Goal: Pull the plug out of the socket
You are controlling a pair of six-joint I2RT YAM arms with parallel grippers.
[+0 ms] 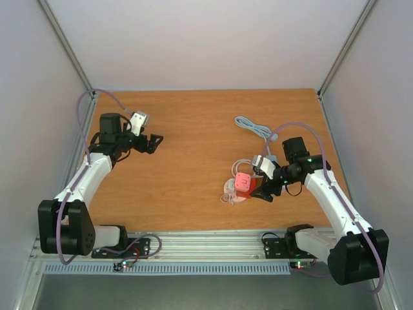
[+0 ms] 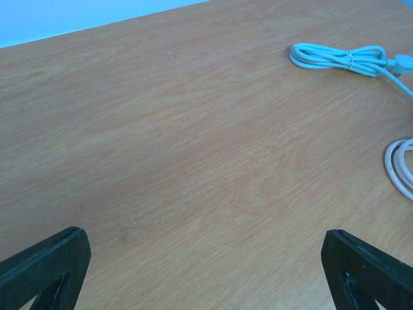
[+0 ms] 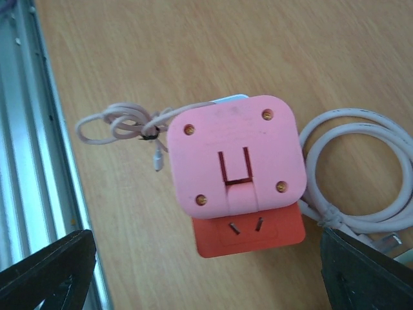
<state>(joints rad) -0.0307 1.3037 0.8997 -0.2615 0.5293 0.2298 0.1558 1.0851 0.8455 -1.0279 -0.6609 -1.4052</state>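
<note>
The socket is a pink cube (image 1: 242, 182) with a red outlet face (image 3: 248, 231), lying on the wooden table right of centre. A white plug (image 3: 230, 98) shows at the cube's left side. A thin pale cable (image 3: 119, 124) is bundled to the cube's left. My right gripper (image 1: 263, 188) is open; in the right wrist view (image 3: 208, 274) its fingers stand wide on either side of the cube, not touching it. My left gripper (image 1: 153, 142) is open and empty over bare wood at the far left, as the left wrist view (image 2: 206, 271) shows.
A thick white cord (image 3: 361, 171) is coiled behind the cube. A light blue cable bundle (image 1: 251, 126) lies behind the socket and also shows in the left wrist view (image 2: 342, 58). The metal rail (image 1: 206, 245) runs along the table's near edge, close to the cube.
</note>
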